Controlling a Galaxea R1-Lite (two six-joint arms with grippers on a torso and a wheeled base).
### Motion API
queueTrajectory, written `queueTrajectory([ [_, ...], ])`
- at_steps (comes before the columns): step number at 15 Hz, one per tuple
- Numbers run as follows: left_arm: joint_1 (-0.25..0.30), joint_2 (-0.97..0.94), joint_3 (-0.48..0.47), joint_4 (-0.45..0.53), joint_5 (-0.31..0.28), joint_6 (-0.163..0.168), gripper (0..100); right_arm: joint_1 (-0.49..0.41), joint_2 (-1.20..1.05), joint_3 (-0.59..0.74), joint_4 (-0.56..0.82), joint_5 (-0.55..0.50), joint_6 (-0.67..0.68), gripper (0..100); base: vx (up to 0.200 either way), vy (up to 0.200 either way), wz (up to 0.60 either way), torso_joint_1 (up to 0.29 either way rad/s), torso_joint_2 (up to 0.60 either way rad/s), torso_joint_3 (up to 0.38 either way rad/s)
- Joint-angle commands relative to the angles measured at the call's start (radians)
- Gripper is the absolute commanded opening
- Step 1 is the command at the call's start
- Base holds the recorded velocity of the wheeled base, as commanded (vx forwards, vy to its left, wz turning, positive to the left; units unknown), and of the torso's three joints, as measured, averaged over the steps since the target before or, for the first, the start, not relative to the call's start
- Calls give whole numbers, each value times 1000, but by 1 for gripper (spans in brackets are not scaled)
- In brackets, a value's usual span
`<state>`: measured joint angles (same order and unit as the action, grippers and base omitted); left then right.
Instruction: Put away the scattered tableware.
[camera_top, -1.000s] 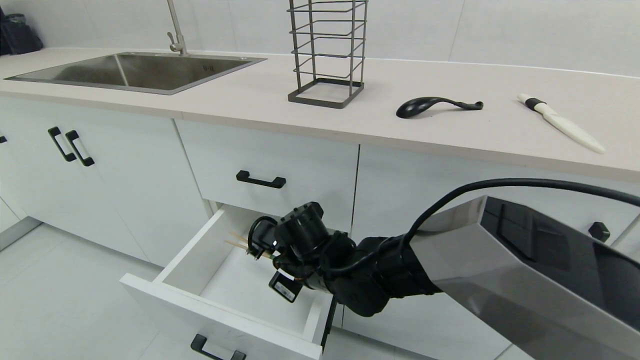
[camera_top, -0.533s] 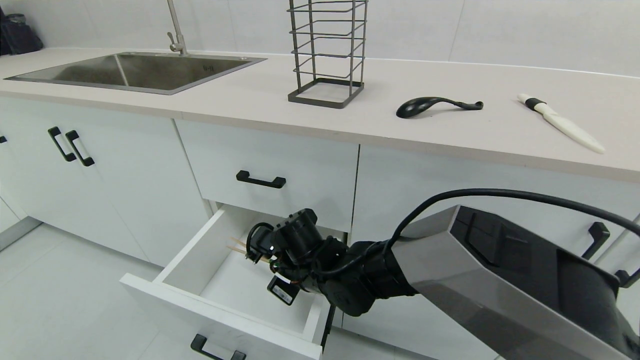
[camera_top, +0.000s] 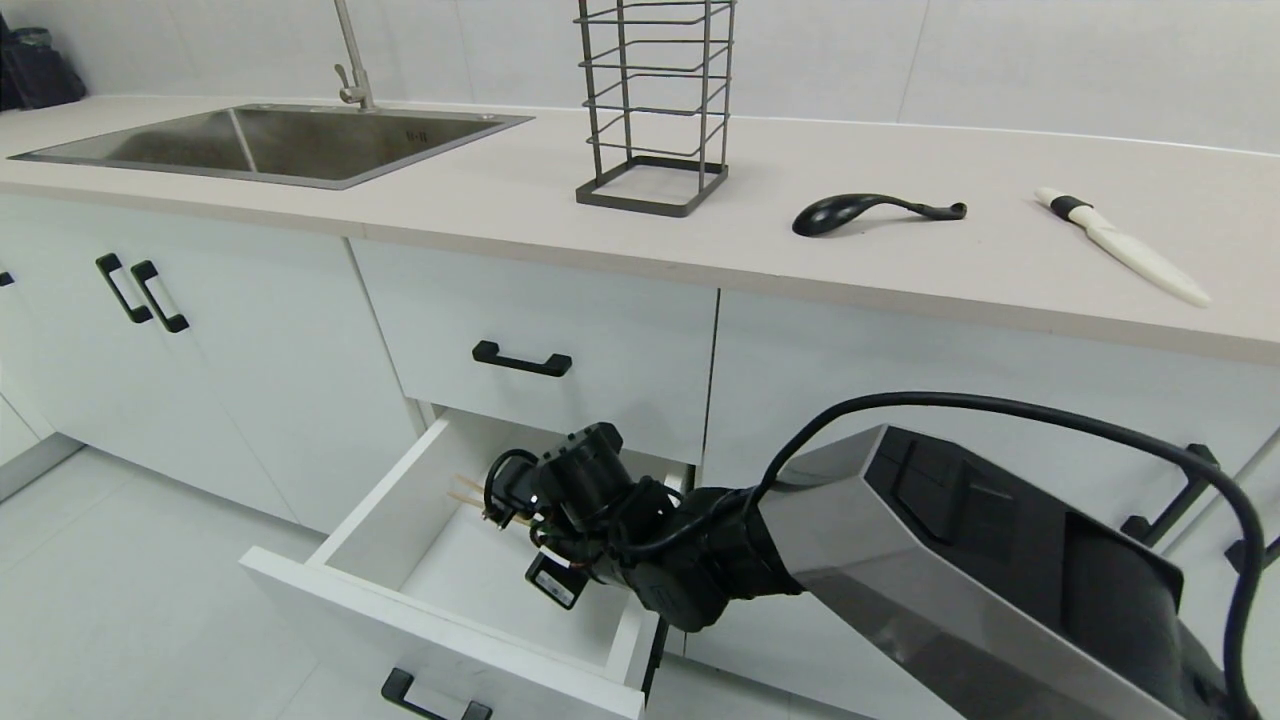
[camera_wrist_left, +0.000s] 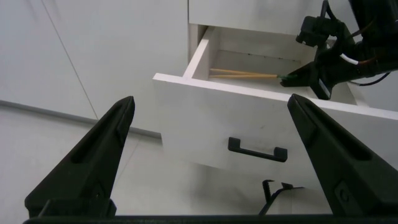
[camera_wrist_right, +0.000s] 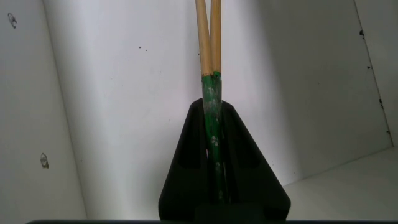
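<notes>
Chopsticks (camera_wrist_right: 207, 37): pale wood, green patterned ends, pinched in jaws of right gripper (camera_wrist_right: 214, 112). Left gripper (camera_wrist_left: 211, 109) hangs with jaws spread. White drawer (camera_top: 450, 650) stands open under beige countertop (camera_top: 480, 210).

Right arm (camera_top: 880, 590): angular silver-grey shell, glossy black panel, thick black cable (camera_top: 1000, 403) arching over it, black wrist tangled in thin wires. Left end effector (camera_wrist_left: 210, 99): two black tapered fingers (camera_wrist_left: 93, 162).

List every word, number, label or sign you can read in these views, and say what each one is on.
None can be read outright.
Sink: small dark mark on the inner back wall, too small to read.
White tag under the right gripper: blurred, unreadable.
Chopsticks: pale specks on the green ends, a pattern, no letters.
</notes>
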<state>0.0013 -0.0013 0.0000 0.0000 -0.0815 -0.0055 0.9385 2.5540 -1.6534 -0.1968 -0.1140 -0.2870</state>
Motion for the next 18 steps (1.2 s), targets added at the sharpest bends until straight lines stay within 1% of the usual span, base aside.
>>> queueTrajectory([
  [1, 0, 1, 0, 0, 0, -1, 100, 0, 20, -29, -1, -7, 2, 0, 0, 0, 0, 0, 0, 0],
  [2, 0, 1, 0, 0, 0, -1, 100, 0, 22, -31, 0, -22, 2, 0, 0, 0, 0, 0, 0, 0],
  [7, 0, 1, 0, 0, 0, -1, 100, 2, 32, -49, 8, -26, -8, 0, 0, 0, 0, 0, 0, 0],
  [8, 0, 1, 0, 0, 0, -1, 100, 2, 32, -48, 8, -26, -8, 100, 0, 0, 0, 0, 0, 0],
  [11, 0, 1, 0, 0, 0, -1, 100, 16, 23, -52, 17, -24, -1, 100, 0, 0, 0, 0, 0, 0],
  [13, 0, 1, 0, 0, 0, -1, 100, 32, -37, -37, 40, -24, 0, 100, 0, 0, 0, 0, 0, 0],
  [18, 0, 1, 0, 0, 0, -1, 100, 63, -198, 104, 36, -22, 2, 100, 0, 0, 0, 0, 0, 0],
])
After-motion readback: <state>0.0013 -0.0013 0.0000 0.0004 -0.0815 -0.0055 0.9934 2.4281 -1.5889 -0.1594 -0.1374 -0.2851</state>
